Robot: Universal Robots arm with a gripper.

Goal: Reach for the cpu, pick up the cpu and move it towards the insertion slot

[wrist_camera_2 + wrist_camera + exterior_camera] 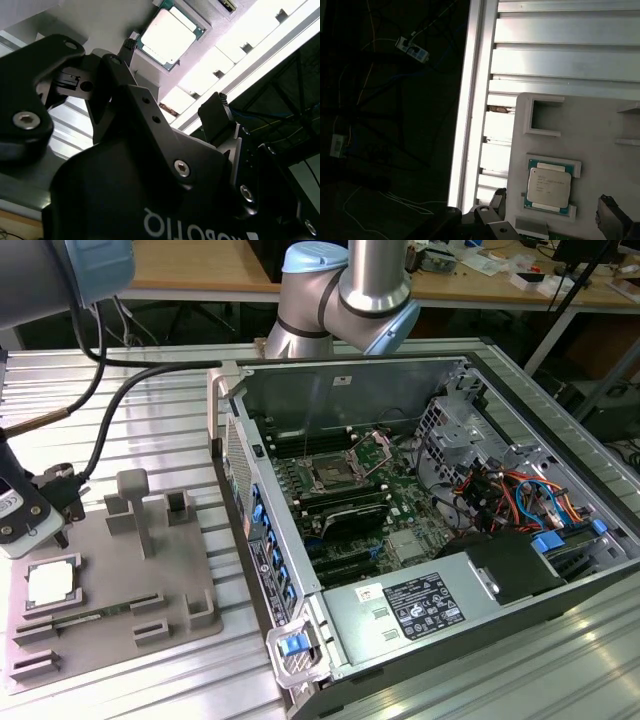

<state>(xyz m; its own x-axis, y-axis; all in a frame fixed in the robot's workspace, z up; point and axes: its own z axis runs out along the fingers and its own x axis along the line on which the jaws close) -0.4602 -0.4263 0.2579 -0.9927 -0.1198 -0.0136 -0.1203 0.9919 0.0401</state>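
gripper (58, 508) at tray (190, 570) edge, just beside chip (50, 585) | fingers (496, 199) apart, empty | slot (333, 475) well apart, uncovered

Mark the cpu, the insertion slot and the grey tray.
cpu (50, 585): exterior view, centre of its pale top.
insertion slot (329, 477): exterior view, dark socket middle.
grey tray (110, 565): exterior view, bare flat surface.

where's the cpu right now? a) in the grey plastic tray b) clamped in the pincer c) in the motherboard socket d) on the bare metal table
a: the small flat square silver-topped cpu lies in a recess of the grey plastic tray, and the black pincer is open and clear of it.
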